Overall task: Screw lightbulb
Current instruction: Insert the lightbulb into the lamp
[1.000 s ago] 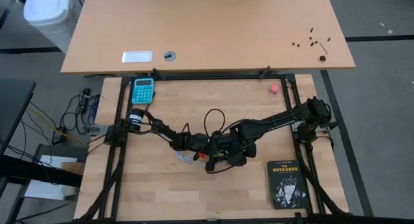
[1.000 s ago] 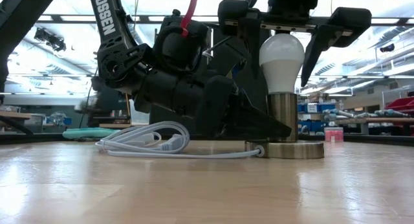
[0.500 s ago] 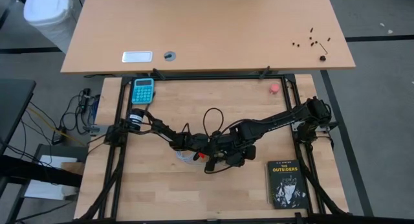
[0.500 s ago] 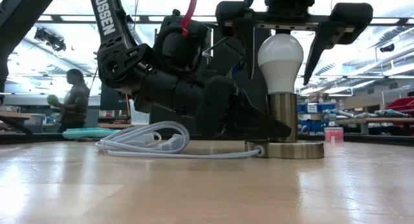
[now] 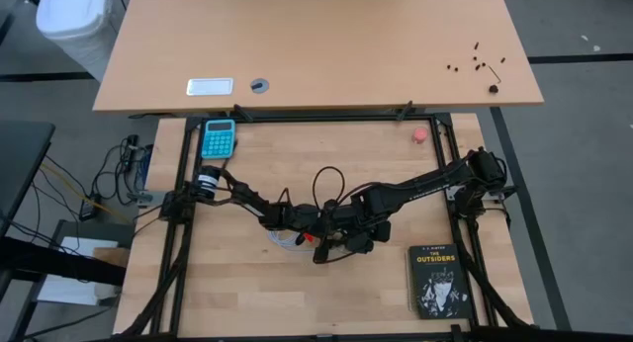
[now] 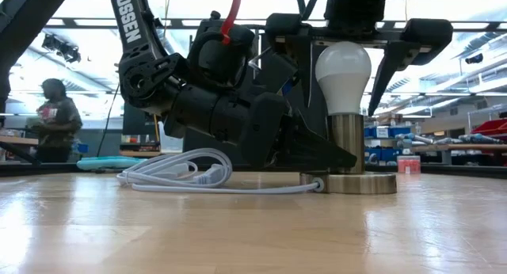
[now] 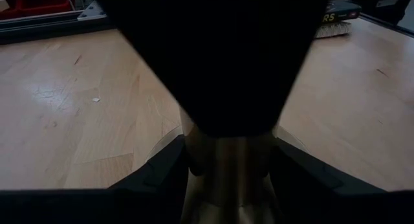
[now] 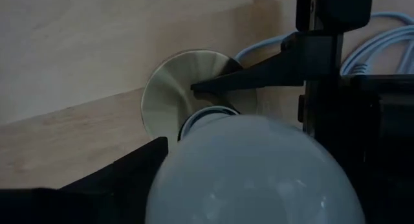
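Bulb (image 6: 343,68) is seated upright in socket (image 6: 348,147); light, smooth, fragile, best held around the widest part. Right pincer (image 6: 348,48) is spread open around it. Left pincer (image 6: 317,155) is clamped on the socket.

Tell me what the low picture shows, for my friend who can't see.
A white lightbulb stands upright in a brass socket on a wooden table. The right gripper hangs open above it; the left gripper holds the socket.
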Robot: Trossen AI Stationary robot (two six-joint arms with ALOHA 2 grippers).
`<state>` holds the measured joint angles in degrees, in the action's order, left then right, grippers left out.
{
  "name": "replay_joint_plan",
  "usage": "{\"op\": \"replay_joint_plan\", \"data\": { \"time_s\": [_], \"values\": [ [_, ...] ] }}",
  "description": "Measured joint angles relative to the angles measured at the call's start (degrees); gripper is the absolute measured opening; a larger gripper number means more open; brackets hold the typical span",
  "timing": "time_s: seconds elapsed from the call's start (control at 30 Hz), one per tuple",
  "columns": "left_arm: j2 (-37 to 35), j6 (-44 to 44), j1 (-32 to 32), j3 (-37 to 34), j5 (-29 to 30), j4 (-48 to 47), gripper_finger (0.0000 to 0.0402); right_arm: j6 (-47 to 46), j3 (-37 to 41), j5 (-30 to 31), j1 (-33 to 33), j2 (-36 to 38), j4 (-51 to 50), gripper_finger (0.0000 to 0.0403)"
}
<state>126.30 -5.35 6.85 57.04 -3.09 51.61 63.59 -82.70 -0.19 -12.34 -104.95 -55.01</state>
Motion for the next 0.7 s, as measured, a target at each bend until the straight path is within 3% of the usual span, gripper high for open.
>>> {"op": "replay_joint_plan", "data": {
  "time_s": [0.5,0.7],
  "values": [
    [0.00,0.01,0.00,0.04,-0.02,-0.04,0.0195,0.53,-0.13,0.19,-0.44,0.00,0.26,0.0260],
    [0.00,0.01,0.00,0.04,-0.04,-0.04,0.0195,0.47,-0.15,0.20,-0.55,0.00,0.12,0.0266]
  ]
}}
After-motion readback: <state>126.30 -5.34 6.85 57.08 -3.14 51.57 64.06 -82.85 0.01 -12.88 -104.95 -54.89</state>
